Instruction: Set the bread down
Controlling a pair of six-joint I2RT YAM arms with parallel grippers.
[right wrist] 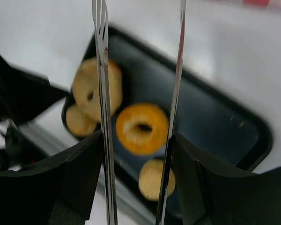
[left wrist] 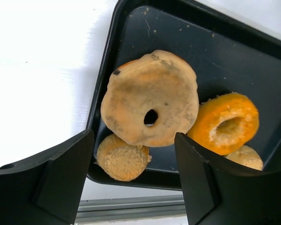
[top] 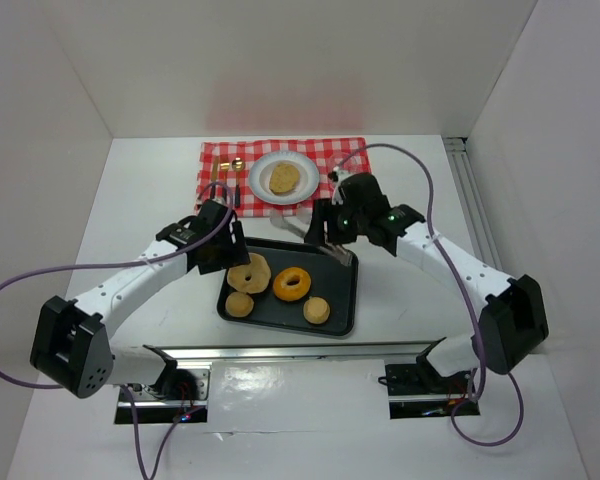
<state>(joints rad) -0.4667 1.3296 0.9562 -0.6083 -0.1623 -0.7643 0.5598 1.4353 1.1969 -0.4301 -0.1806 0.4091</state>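
A black tray point(top: 350, 300) holds a pale bagel point(top: 250, 272), an orange bagel point(top: 292, 284) and two small rolls point(top: 240, 304) point(top: 317, 311). One bread piece point(top: 284, 179) lies on a white plate point(top: 260, 170). My left gripper point(top: 232, 250) is open and empty above the tray's left corner; its wrist view shows the pale bagel point(left wrist: 150, 98) leaning on a roll point(left wrist: 122, 157). My right gripper point(top: 325, 235) holds metal tongs point(right wrist: 102, 93), whose open arms hang above the orange bagel point(right wrist: 141, 127) without touching any bread.
The plate sits on a red checkered cloth point(top: 330, 155) with gold cutlery point(top: 225, 175) at its left. A metal rail point(top: 280, 352) runs along the near edge, in front of the tray. White walls enclose the table on three sides.
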